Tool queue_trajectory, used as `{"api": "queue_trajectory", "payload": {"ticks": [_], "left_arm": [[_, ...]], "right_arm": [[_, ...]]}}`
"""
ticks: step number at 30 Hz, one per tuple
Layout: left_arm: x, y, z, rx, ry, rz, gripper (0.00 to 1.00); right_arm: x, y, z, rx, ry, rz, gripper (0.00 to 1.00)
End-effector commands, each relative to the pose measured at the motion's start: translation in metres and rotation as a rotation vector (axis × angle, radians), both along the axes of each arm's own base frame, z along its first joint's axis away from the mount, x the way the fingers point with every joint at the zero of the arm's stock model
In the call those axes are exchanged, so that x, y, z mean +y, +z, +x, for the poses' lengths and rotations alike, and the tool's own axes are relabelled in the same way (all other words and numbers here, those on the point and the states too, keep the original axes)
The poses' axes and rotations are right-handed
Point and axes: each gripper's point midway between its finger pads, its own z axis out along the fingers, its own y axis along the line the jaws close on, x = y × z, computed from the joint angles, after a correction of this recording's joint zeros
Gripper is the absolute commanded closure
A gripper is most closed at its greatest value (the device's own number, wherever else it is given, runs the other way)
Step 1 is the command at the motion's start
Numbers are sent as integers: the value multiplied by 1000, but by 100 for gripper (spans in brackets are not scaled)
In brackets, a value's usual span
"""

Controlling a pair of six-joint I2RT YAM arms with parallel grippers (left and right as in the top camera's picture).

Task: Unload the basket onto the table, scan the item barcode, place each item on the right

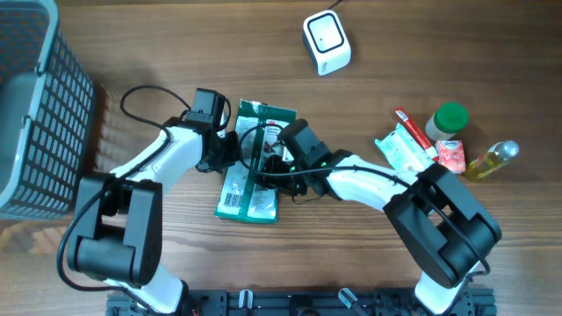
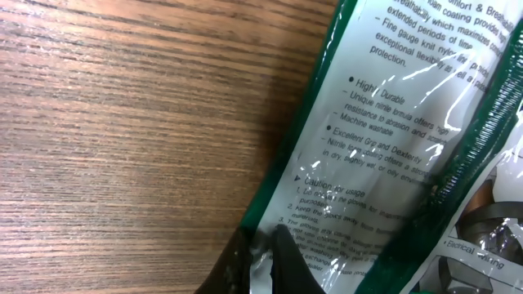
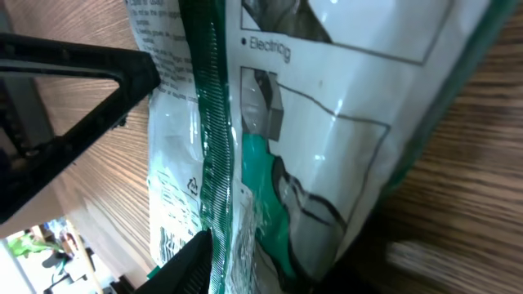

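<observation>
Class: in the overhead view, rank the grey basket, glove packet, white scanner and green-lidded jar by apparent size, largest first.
1. grey basket
2. glove packet
3. white scanner
4. green-lidded jar

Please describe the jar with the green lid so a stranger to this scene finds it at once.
On the wooden table, look at the cluster of small items near the right edge. The jar stands at its far side, between a red tube and a yellow oil bottle. Only it has a round green lid.
</observation>
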Motion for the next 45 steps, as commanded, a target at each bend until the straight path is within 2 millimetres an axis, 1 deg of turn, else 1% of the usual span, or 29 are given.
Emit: {"api": "queue_trajectory", "payload": {"ticks": [1,4,8,11,13,14,16,18,19,23,26,27,28,30,31,32,33,35,38,41,43,45], "left_arm": [[8,-37,-44,159,0,43,96],[8,-37,-44,156,0,42,96],[8,-37,-43,156,0,42,96],[8,-37,-43,154,0,42,96],[8,-37,-43,152,0,41,96],[8,-37,-42,151,0,41,96],[7,-36,-41,147,0,40,96],[7,-36,-41,144,0,40,96],[7,-36,-41,144,0,40,96],[7,-36,-41,144,-3,40,96],[13,-33,-35,119,-8,71,96],[15,-31,-31,101,-17,86,96],[17,-26,-25,79,-30,97,96],[19,-14,-12,20,-75,121,96],[23,-4,-2,-26,-90,154,96],[29,6,7,-65,-78,192,96],[35,16,15,-103,-65,227,96],[51,54,36,-228,-18,321,96],[71,97,54,-376,20,427,95],[79,113,59,-430,52,424,87],[88,113,59,-421,75,423,83],[90,110,57,-403,81,389,74]], "right_arm": [[-10,-28,-13,56,-2,-49,73],[-6,-29,-13,24,0,-16,74],[2,-22,-8,-24,11,30,74],[4,-21,-4,-42,7,37,73],[6,-21,-6,-42,11,38,70],[9,-22,-7,-49,20,45,66],[15,-25,-9,-61,32,53,62],[17,-27,-9,-65,37,59,61],[17,-27,-9,-67,35,57,62],[15,-29,-12,-52,39,46,75],[6,-37,-19,-9,36,3,77],[4,-39,-19,-2,31,-3,78],[1,-39,-16,0,22,-4,78],[-3,-40,-17,17,31,-5,83],[-2,-37,-20,-6,95,17,88],[-1,-35,-21,-26,142,36,96],[-1,-33,-22,-36,167,48,96],[-3,-34,-19,-36,159,46,96],[-4,-33,-19,-45,173,51,96],[-2,-31,-21,-47,191,68,96],[0,-29,-21,-63,213,78,96],[1,-26,-21,-94,245,89,96]]}}
